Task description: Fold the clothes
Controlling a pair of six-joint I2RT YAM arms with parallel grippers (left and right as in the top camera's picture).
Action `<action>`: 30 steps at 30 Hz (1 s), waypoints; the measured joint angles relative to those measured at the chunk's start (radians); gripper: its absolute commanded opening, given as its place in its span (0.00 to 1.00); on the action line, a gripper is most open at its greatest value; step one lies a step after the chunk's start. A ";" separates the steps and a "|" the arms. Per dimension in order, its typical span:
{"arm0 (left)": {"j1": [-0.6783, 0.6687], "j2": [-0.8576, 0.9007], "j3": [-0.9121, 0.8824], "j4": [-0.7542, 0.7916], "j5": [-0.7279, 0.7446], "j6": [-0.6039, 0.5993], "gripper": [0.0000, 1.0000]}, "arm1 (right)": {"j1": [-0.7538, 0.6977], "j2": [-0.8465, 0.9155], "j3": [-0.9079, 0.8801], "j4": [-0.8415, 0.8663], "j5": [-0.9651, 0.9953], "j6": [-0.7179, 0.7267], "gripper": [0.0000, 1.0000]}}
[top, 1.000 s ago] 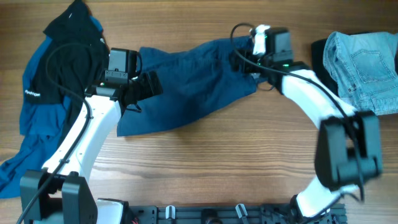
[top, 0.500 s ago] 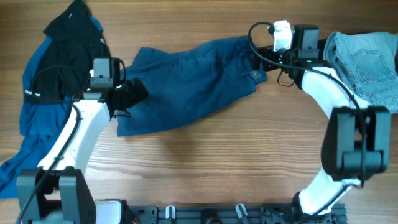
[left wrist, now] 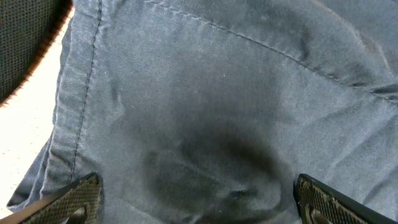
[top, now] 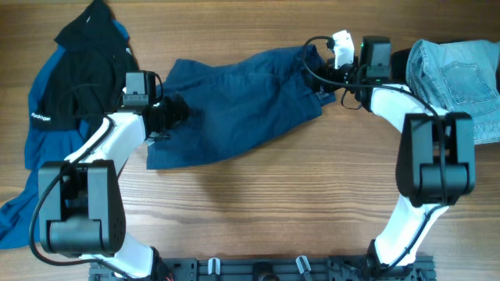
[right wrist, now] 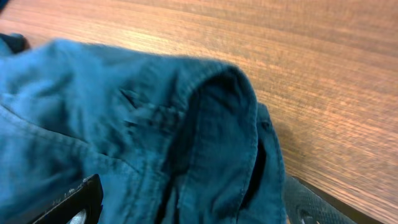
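Here, the navy shorts [top: 234, 105] lie spread across the middle of the table [top: 273, 203]. My left gripper [top: 168, 113] sits over their left edge, jaws spread wide above the cloth. My right gripper [top: 322, 78] is at their far right corner, jaws likewise spread, either side of a raised fold. A black-and-blue jacket [top: 47, 117] lies at the left, jeans [top: 457, 74] at the far right.

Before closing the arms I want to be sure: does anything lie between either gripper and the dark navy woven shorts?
Nothing visible does. In both wrist views the dark navy woven shorts lie directly at the left gripper and the right gripper, fingers apart.
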 measured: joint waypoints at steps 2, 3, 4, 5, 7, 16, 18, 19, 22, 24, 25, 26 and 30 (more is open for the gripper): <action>0.000 0.000 0.000 0.000 0.000 0.000 1.00 | 0.000 0.033 0.000 0.032 0.005 0.000 0.94; 0.000 0.001 0.000 -0.001 0.000 0.000 1.00 | 0.000 0.048 0.000 0.056 0.014 0.000 0.95; 0.000 0.001 0.000 -0.003 0.000 0.000 1.00 | 0.000 0.055 0.000 0.068 0.026 0.000 0.96; 0.000 0.001 0.000 -0.008 0.002 0.000 1.00 | 0.000 0.067 0.000 0.088 0.042 0.000 0.96; 0.000 0.001 0.000 -0.021 0.003 0.000 1.00 | 0.000 0.079 0.000 0.110 0.058 0.001 0.97; 0.000 0.001 0.000 -0.050 0.003 0.000 1.00 | -0.005 0.116 0.005 0.124 -0.004 0.012 0.90; 0.000 0.001 0.000 -0.050 0.003 0.000 1.00 | -0.006 0.120 0.006 0.112 -0.104 0.018 0.88; 0.000 0.001 0.000 -0.050 0.003 0.000 1.00 | -0.006 0.124 0.006 0.108 -0.156 0.024 0.87; 0.000 0.001 0.000 -0.050 0.003 0.000 1.00 | -0.006 0.135 0.006 0.101 -0.296 0.076 0.66; 0.000 0.001 0.000 -0.050 0.003 0.000 1.00 | -0.007 0.139 0.006 0.097 -0.378 0.126 0.22; 0.000 0.001 0.000 -0.050 0.003 0.000 1.00 | -0.006 0.140 0.006 0.097 -0.396 0.149 0.14; 0.000 0.001 0.000 -0.051 0.003 0.000 1.00 | -0.006 0.140 0.006 0.096 -0.401 0.177 0.07; 0.000 0.001 0.000 -0.053 0.003 0.000 1.00 | -0.014 0.139 0.006 0.064 -0.391 0.283 0.04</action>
